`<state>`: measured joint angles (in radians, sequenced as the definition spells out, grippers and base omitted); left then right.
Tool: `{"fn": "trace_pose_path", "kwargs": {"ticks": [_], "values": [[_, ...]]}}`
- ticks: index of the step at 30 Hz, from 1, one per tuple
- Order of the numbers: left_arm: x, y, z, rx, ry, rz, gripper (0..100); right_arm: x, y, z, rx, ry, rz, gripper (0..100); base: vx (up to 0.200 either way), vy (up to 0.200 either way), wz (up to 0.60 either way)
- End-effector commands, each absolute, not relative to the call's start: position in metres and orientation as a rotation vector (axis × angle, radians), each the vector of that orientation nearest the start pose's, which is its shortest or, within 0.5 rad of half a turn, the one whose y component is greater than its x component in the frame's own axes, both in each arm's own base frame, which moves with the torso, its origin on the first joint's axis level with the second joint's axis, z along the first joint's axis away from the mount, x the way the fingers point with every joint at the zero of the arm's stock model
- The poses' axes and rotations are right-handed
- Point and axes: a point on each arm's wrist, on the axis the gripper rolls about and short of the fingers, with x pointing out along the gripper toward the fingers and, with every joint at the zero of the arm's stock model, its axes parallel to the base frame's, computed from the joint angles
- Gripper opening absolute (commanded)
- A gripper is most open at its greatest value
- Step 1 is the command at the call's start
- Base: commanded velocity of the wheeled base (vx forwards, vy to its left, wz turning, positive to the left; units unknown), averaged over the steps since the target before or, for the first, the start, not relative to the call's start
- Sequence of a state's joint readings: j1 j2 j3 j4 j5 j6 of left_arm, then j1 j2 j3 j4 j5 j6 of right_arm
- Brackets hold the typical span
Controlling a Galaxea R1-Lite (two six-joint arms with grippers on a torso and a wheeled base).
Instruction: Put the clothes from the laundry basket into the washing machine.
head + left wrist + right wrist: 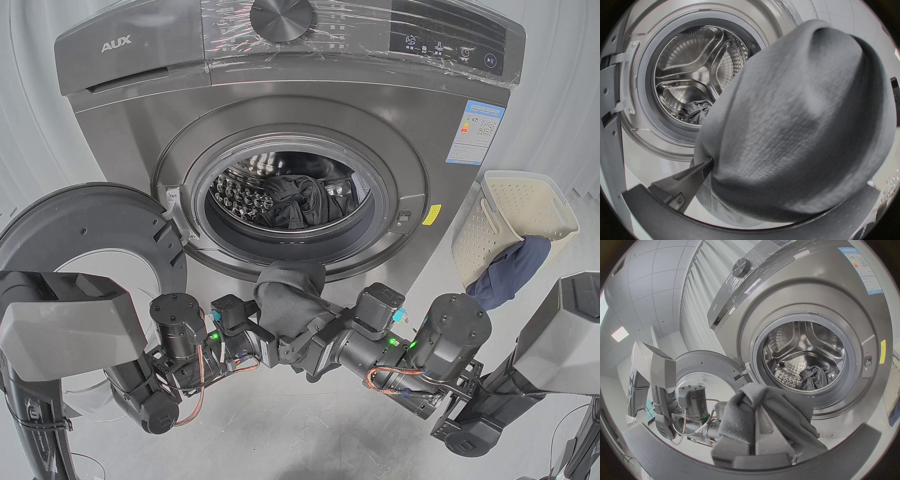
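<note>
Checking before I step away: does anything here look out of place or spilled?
The laundry basket sits upright beside the washing machine, a blue garment spilling over its rim toward the floor. Plastic film covers the control panel.

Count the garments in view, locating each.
3: black garment in the drum; grey garment held by right gripper; blue garment hanging from the basket. Others may be hidden.

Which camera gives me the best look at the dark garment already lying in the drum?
The head view: the dark garment lies unobstructed on the floor of the drum. The right wrist view shows it too, farther off. In the left wrist view the held grey cloth hides most of it.
</note>
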<state>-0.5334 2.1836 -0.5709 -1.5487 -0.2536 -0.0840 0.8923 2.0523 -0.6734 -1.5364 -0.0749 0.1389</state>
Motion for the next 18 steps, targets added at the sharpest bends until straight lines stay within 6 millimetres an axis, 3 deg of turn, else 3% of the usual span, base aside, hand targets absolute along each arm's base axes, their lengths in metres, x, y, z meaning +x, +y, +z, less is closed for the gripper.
{"fn": "trace_pose_path", "kwargs": {"ticks": [1,10,11,18], "values": [[0.298,-0.179,0.056,-0.070,0.103,-0.774,100,0.214,0.267,0.131,0.213,-0.096,0.832,0,0.000,0.000,0.00],[0.309,-0.184,0.053,-0.073,0.079,-0.740,100,0.212,0.268,0.130,0.222,-0.091,0.840,0,0.000,0.000,0.00],[0.310,-0.185,0.054,-0.073,0.076,-0.737,0,0.212,0.268,0.130,0.222,-0.091,0.840,0,0.000,0.000,0.00],[0.323,-0.187,0.071,-0.113,-0.003,-0.704,0,0.219,0.259,0.126,0.215,-0.071,0.786,0,0.000,0.000,0.00]]}}
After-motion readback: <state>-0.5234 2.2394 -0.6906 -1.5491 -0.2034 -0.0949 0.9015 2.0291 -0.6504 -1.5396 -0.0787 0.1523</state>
